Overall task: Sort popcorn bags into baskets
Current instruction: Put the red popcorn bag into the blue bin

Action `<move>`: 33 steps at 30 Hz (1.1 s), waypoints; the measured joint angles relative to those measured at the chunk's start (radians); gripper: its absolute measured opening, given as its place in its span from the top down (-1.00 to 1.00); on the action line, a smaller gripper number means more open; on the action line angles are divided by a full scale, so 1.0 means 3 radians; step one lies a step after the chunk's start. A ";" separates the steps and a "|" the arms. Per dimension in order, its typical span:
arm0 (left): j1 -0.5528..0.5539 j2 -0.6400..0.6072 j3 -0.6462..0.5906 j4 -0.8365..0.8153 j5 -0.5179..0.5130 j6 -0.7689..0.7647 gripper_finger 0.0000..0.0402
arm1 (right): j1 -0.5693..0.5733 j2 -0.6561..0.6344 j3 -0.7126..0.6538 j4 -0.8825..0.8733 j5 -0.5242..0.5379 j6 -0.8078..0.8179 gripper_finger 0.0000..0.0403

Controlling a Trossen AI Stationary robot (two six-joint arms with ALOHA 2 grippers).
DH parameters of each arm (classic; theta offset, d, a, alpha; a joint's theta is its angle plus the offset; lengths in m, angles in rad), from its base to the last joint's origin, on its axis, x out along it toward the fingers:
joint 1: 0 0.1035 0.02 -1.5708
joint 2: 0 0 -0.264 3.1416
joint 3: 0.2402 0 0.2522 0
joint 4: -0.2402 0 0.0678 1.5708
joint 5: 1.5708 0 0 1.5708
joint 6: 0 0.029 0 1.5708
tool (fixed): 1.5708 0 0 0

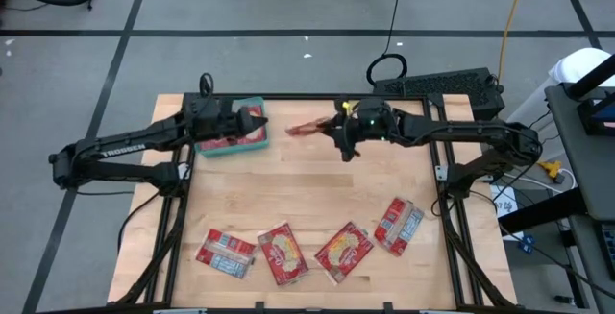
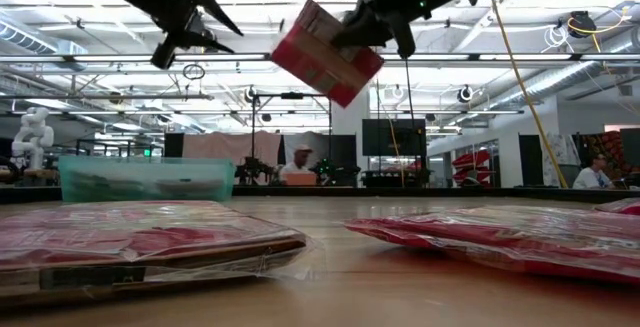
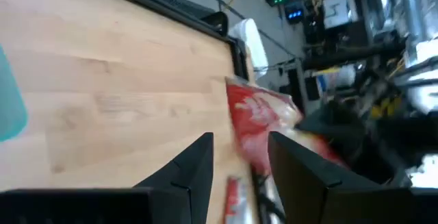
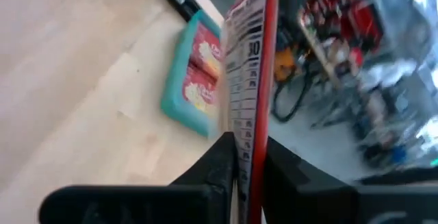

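**A:** Starting nearest me: four popcorn bags [image 1: 312,249] lie in a loose row along the near edge of the table [image 1: 307,184], untouched. Nothing risky there yet.

**B:** And mid-table?

**A:** The right gripper [image 1: 343,137] is up in the air toward the far edge, its fingers pinched on one edge of a red bag [image 1: 307,128]. In the low view that bag [image 2: 326,52] hangs tilted from one corner. I'd say that's my weak point: a thin edge grip on slick film could slip, and the bag would fall onto bare wood short of the basket.

**B:** The left arm?

**A:** The left gripper [image 1: 258,122] sits just beside that bag, above the teal basket [image 1: 232,147], fingers parted and holding nothing. The two grippers are near each other, so I judge a clash possible if both move in together.

**B:** The basket itself?

**A:** It's at the far left and already holds packets. Another bag dropped on them at an angle might ride over the rim.
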 joint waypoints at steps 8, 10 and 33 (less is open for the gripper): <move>0.0101 0.0161 -0.0004 0.0262 0.0213 -0.0265 -0.10 | 0.0339 0.0062 0.0005 0.0174 0.0384 -0.0940 0.81; 0.0113 0.0266 -0.0002 0.0395 0.0337 -0.0349 -0.24 | 0.0398 0.0064 0.0005 0.0260 0.0401 -0.0997 0.81; 0.0070 0.1597 -0.0003 0.2602 0.1584 -0.0862 -0.05 | 0.0611 0.0097 0.0004 0.0450 0.0292 -0.1023 0.92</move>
